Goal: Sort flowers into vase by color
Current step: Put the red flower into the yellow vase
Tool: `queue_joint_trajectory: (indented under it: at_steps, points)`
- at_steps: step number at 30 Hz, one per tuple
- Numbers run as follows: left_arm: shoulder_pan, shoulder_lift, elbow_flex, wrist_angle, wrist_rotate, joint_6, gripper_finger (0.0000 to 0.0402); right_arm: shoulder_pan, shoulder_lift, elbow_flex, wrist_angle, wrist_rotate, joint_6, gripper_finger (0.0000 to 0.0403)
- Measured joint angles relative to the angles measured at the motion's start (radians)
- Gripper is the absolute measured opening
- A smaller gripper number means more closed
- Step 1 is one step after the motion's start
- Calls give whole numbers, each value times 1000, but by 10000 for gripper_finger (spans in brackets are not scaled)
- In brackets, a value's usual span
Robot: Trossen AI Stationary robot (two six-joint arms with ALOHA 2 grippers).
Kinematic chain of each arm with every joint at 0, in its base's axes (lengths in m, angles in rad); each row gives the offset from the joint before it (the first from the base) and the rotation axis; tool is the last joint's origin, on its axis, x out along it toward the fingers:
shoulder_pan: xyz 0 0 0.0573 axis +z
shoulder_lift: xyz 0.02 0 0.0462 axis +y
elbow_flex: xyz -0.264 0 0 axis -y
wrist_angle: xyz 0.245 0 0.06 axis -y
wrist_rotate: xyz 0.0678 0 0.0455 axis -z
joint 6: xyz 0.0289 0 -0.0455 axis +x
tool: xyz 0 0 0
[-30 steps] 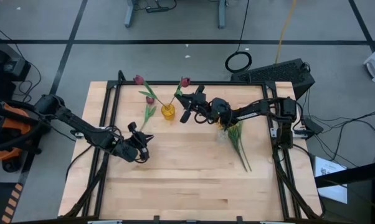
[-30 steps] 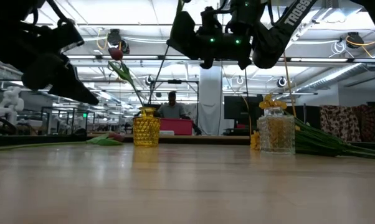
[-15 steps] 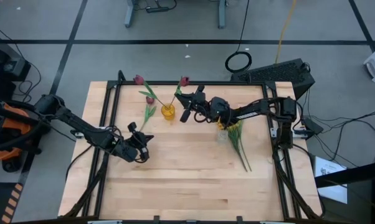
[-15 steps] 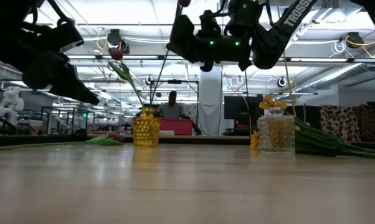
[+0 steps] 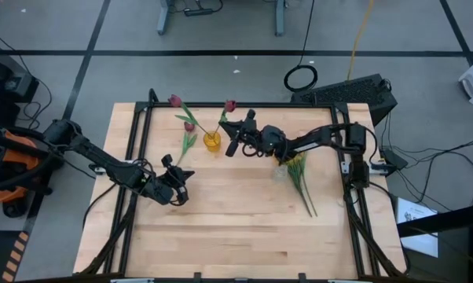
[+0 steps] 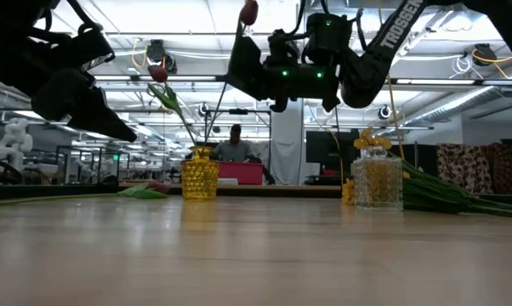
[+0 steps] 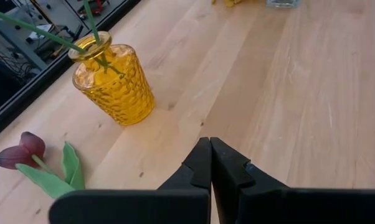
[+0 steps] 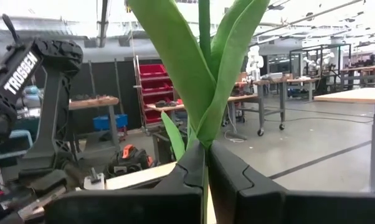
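Observation:
A yellow glass vase [image 5: 211, 141] stands at the table's far middle, with a dark-red tulip [image 5: 174, 101] leaning out of it toward the far left. A second red tulip [image 5: 189, 126] lies flat on the table beside the vase. My right gripper [image 5: 225, 128], just right of the vase, is shut on a third red tulip [image 6: 248, 12]. Its stem slants down into the vase mouth [image 7: 94, 50]. Yellow flowers [image 5: 299, 177] lie on the table by a clear vase [image 6: 377, 178]. My left gripper [image 5: 185, 193] hovers shut and empty, nearer than the yellow vase. My right gripper pinches the tulip's stem [image 8: 204, 134] between its two fingers, at the spot where the green leaves branch off. The fingers come nearly level from the table's right and lie across the stem. The flower stands slanted above them, and the stem's lower end is in the yellow vase.
A black frame [image 5: 142, 118] runs along the table's left, far and right edges. Bare wood [image 5: 236, 228] fills the near half of the table. In the low view a person [image 6: 235, 144] shows in the room behind the yellow vase.
My right gripper has sunk a little and drifted toward the yellow vase, still shut on the tulip. The red head has come down into the low view, and the stem has gone a little deeper into the vase.

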Motion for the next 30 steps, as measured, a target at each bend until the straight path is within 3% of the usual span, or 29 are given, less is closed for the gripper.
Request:
queue_joint_trajectory:
  at_steps: [14, 30]
  points:
    - [0, 0, 0, 4, 17, 0, 2, -2, 85, 45, 3, 2, 59, 3]
    - [0, 0, 0, 20, 27, -1, 18, -3, 93, 97, -179, 56, 95, 92]
